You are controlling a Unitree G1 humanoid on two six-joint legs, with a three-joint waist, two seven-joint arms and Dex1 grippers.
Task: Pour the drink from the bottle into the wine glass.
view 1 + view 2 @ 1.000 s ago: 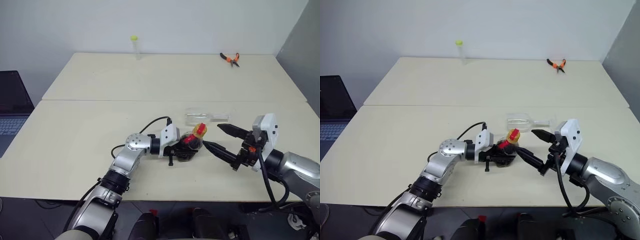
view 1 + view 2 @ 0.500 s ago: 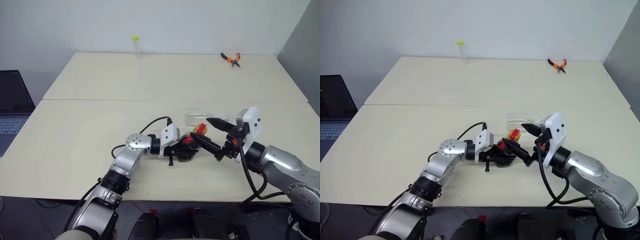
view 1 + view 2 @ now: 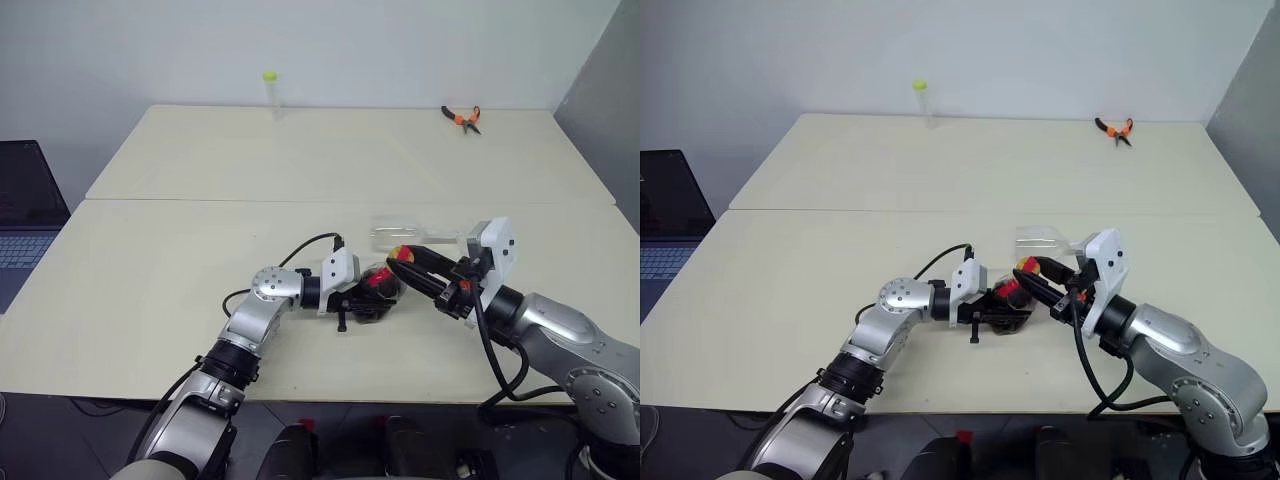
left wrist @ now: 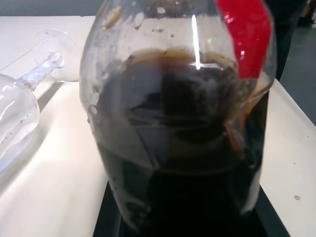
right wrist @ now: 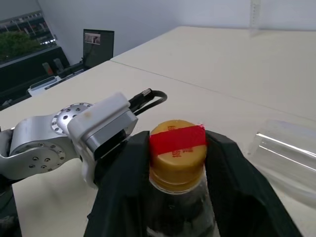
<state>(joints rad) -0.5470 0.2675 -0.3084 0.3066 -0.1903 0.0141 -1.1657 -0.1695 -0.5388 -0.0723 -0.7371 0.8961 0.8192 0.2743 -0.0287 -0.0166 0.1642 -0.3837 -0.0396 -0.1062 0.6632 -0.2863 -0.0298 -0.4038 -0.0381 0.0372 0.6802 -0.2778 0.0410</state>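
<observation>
On the near half of a pale tabletop, the left gripper clamps the body of the bottle, its jaws drawn tight around the squat clear plastic. The bottle stands upright just right of the tabletop's middle, holding the drink, a dark, almost black liquid that fills most of the bulbous body, as the left wrist view shows. A strip of red tape crosses the yellow cap.

The right gripper reaches in from the right, its two black fingers set on either side of the cap and pressed against it, jaws narrowed to the cap's width. In the right wrist view the cap sits squarely between the fingers, with the left arm's silver and white wrist housing just beyond it.

The wine glass lies on its side just behind the bottle, toward the far side, its stem running to the right and partly hidden by the right gripper. The left wrist view shows its bowl and stem resting on the tabletop close beside the bottle.

At the far edge stands a thin clear tube with a yellow-green cap, left of centre. Orange-handled pliers lie at the far right. A dark laptop sits off the tabletop's left edge.
</observation>
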